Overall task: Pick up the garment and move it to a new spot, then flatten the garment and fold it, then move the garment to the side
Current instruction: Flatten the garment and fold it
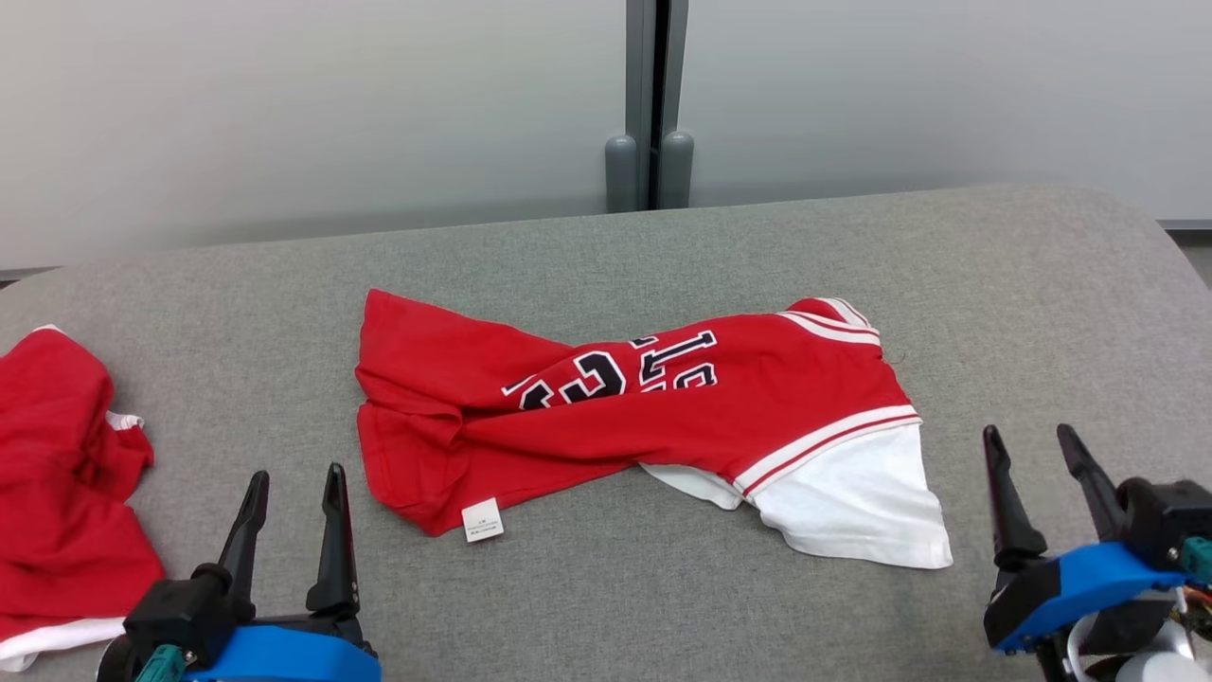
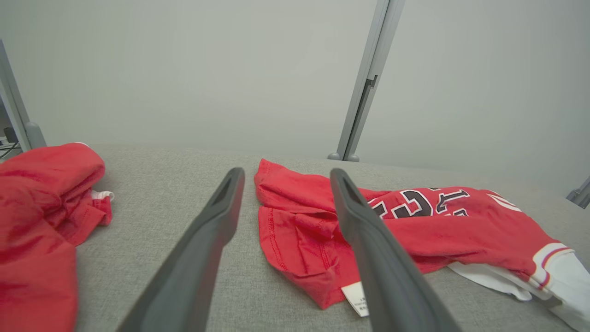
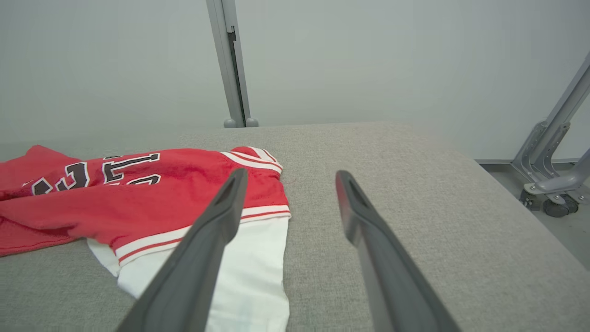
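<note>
Crumpled red jersey garment (image 1: 587,426): black block lettering outlined in white; white sleeve panel (image 1: 852,502) bordered by red-and-white striped band (image 1: 824,443); small white label (image 1: 482,520) with fine dark print.
Second bunched red cloth (image 1: 57,474): white edging.
Padded woven surface (image 1: 606,606): mottled grey.
Left gripper (image 1: 295,471) and right gripper (image 1: 1028,431): dark grey fingers, blue housings.

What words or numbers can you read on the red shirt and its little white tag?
Black lettering on the red shirt: creased and partly hidden in folds, no whole word readable.
White tag at the shirt's hem: print too small to read.
</note>
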Available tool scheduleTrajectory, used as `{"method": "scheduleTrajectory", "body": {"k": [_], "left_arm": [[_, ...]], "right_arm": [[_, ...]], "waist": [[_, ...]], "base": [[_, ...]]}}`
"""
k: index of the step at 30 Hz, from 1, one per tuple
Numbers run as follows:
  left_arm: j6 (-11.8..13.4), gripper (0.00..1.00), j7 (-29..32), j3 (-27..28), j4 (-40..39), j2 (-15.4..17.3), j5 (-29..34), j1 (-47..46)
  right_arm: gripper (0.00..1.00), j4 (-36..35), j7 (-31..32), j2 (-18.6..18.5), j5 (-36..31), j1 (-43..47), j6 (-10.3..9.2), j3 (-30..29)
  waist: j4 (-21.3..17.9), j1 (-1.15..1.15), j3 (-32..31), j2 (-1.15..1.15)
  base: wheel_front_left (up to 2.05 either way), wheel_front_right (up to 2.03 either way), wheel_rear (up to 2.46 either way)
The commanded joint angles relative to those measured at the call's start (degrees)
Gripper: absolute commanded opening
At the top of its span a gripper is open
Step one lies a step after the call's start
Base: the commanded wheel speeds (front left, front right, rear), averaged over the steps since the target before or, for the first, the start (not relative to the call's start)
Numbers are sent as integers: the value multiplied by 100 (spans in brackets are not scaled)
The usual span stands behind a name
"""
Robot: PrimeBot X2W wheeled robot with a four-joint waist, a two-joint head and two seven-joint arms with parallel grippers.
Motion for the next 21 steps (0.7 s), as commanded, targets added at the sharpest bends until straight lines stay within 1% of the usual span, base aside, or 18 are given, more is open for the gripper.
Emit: {"method": "scheduleTrajectory", "body": {"k": [1, 5, 11, 15, 21], "left_arm": [[13, 100, -33, 32, 31, 9, 20, 81], [38, 100, -58, 94, 80, 29, 39, 186], [49, 100, -69, 112, 127, 34, 49, 279], [61, 100, -36, 70, 163, 72, 86, 320], [85, 100, 29, 30, 182, 92, 68, 376]], "right_arm": [[100, -76, -193, -11, -55, 213, 3, 89], [100, -61, -419, -12, 8, 482, 3, 237], [100, -33, -393, -12, 107, 696, 3, 392], [100, -75, -398, -12, 223, 721, 3, 435], [100, -67, -377, -12, 272, 584, 3, 720]], "waist": [[-29, 0, -78, 0], [-74, 0, -171, 0], [-65, 0, -316, 0], [-59, 0, -372, 0], [-62, 0, -392, 0]], "base": [[0, 0, 0], [0, 0, 0], [0, 0, 0], [0, 0, 0], [0, 0, 0]]}}
